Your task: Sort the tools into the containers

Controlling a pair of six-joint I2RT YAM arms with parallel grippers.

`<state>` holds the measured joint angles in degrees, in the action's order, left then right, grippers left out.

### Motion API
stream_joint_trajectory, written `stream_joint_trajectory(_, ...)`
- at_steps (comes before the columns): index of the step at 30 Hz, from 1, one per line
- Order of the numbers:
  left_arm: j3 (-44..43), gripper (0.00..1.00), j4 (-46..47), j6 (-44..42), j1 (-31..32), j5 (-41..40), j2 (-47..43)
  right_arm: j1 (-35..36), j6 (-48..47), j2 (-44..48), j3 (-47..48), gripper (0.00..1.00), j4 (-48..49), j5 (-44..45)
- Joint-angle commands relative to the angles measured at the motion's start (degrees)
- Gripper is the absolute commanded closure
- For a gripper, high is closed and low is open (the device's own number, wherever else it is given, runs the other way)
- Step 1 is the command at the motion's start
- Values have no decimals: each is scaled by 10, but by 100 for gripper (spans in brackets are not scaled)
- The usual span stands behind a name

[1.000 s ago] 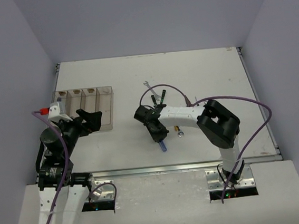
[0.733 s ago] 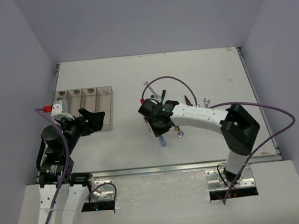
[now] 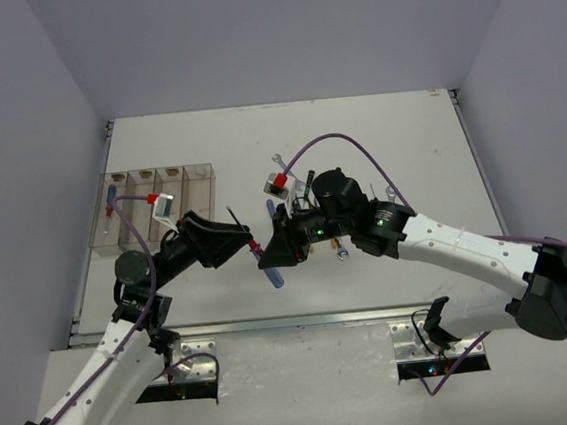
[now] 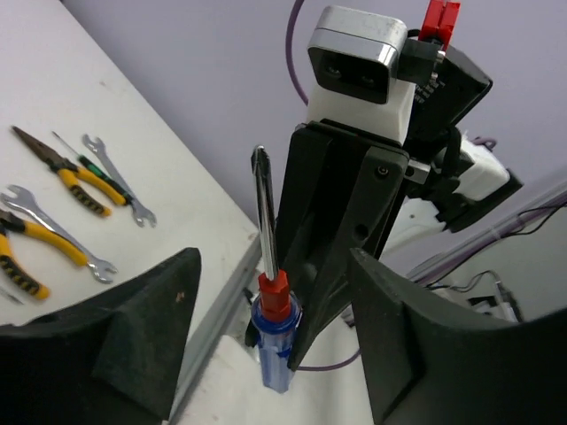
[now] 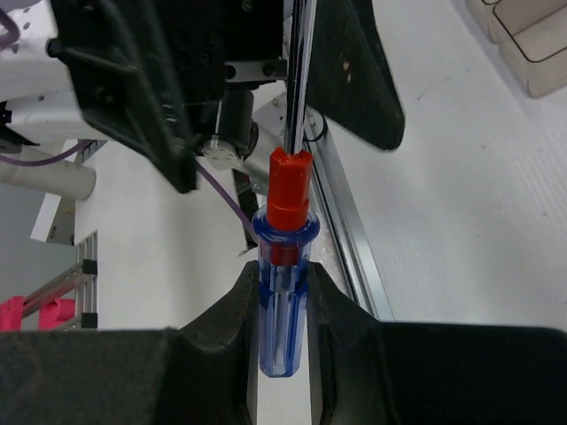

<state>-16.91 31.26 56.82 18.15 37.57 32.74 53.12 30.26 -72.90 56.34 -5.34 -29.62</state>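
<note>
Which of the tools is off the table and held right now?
The blue-handled screwdriver with the red collar: the right pincer grips its handle in mid-air, while the pliers and wrenches lie flat on the table.

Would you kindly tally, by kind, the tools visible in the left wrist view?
Yellow-handled pliers: 2
Silver open-end wrenches: 2
Blue-handled screwdriver and green-handled screwdriver: 2
Total: 6
</note>
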Motion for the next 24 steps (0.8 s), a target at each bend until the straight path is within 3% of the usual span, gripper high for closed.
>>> stream_joint_trajectory(1, -10, 50, 47, -8, 25, -24, 21, 2, 5, 4, 18, 100, 64, -46)
stream_joint_trajectory(4, -15, 68, 56, -10, 28, -24, 34, 1, 2, 0, 21, 100, 63, -54)
stream_joint_trajectory(6, -28, 100, 71, -11, 34, -13, 44, 1, -2, 3, 12, 99, 65, -47)
stream_joint_trajectory(8, -34, 100, 79, -14, 40, -9, 42, 1, -5, 13, 2, 97, 75, -33)
stream_joint_trajectory(10, -48, 100, 34, -35, 41, -24, 33, 1, -9, 29, -14, 60, 67, 1)
stream_joint_trajectory(11, -70, 100, -36, -65, 41, -46, 29, -1, -12, 41, -21, 49, 57, 36)
stream_joint_trajectory(13, -165, 100, -174, -167, 41, -158, 48, -6, -15, 67, -38, 13, 29, 132)
stream_joint_trajectory(14, -216, 100, -266, -210, 40, -234, 73, -8, -15, 86, -50, 5, 6, 195)
stream_joint_trajectory(17, -322, 100, -449, -292, 40, -418, 145, -12, -5, 135, -70, 1, -116, 387)
stream_joint_trajectory(19, -365, 100, -503, -344, 40, -526, 187, -14, 4, 169, -90, 1, -164, 474)
stream_joint_trajectory(22, -424, 100, -491, -439, 33, -734, 286, -19, 10, 237, -133, 1, -182, 528)
stream_joint_trajectory(24, -446, 100, -442, -529, 1, -785, 337, -28, 9, 257, -160, 1, -182, 532)
